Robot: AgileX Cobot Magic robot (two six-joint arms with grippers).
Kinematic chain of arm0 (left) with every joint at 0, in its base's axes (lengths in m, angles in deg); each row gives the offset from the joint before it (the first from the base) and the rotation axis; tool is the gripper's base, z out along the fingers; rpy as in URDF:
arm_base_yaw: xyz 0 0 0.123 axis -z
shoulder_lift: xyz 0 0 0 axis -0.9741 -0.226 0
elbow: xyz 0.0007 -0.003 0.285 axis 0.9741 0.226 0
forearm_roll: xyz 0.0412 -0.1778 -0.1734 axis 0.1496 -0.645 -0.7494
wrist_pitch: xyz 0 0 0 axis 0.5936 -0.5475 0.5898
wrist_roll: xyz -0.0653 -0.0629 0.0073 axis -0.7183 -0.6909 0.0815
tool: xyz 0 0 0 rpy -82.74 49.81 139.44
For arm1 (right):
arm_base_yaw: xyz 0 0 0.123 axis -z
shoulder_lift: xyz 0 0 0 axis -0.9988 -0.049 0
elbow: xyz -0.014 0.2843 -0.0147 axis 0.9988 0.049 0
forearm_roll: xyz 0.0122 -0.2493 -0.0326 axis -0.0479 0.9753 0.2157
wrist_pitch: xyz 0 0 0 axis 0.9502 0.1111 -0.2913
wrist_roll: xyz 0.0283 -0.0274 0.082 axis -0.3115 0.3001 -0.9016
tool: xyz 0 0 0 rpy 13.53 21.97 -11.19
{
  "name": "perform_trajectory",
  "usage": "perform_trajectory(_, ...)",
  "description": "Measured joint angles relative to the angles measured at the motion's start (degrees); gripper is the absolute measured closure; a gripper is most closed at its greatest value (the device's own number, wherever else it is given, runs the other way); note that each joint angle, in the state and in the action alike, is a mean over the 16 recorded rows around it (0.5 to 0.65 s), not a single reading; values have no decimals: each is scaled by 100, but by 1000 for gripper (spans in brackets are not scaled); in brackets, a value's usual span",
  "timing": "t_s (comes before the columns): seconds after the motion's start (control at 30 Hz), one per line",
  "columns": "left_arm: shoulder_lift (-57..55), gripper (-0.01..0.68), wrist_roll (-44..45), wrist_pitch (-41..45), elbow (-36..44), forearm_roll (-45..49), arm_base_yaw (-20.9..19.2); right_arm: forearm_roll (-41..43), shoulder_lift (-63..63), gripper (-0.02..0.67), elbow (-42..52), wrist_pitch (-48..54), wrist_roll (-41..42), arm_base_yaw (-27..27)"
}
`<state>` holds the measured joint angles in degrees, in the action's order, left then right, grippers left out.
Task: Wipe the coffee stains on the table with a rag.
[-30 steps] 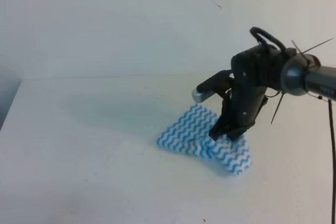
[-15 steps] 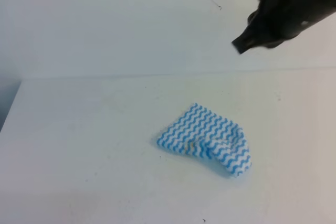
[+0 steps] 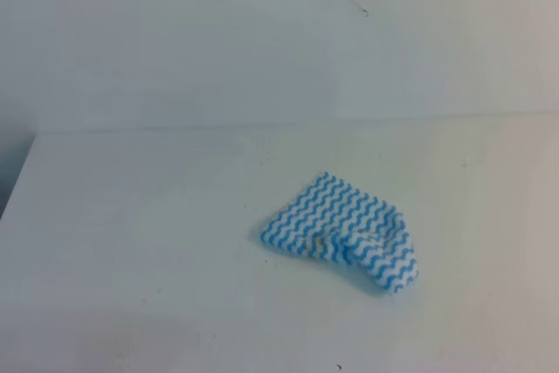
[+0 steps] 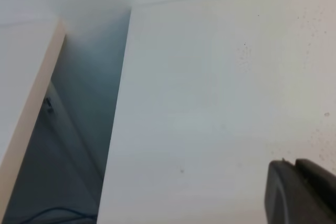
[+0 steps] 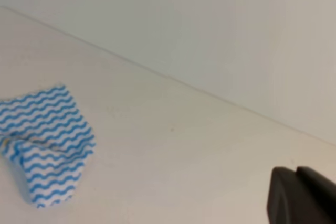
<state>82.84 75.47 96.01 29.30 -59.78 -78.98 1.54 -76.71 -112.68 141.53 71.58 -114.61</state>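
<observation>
Rag: a thin cloth (image 3: 343, 230) with blue and white wavy stripes, lying crumpled on the table; one part is folded over itself, so the outline is an uneven wedge, wide at the near right corner and tapering to the left.
Rag surface: soft and limp, with a raised fold across the middle and a faint yellowish-brown tinge in the crease.
Rag place: a little right of the middle of the table in the high view; at the left edge of the right wrist view.
Stain: no brown blotch shows on the bare tabletop; whether one lies under the cloth cannot be told.
Table: a flat matte white top (image 3: 140, 251) with faint dark specks, its far edge meeting a pale grey wall (image 3: 175, 32).
Right gripper: only a dark, smooth, rounded tip (image 5: 302, 195) shows at the bottom right of its own wrist view; the jaws are closed together and hold nothing.
Rag to right gripper: well apart, the cloth far to the left of the tip, no contact.
Left gripper: a dark tip (image 4: 299, 192) at the bottom right of its wrist view, above bare tabletop near the table's left edge; I cannot tell whether its jaws are closed.
</observation>
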Motion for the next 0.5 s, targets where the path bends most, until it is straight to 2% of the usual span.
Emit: perform_trajectory(0.5,28,676,-7,-17,36,-1,0,674,3286,652,4062,-1276,-1717,0)
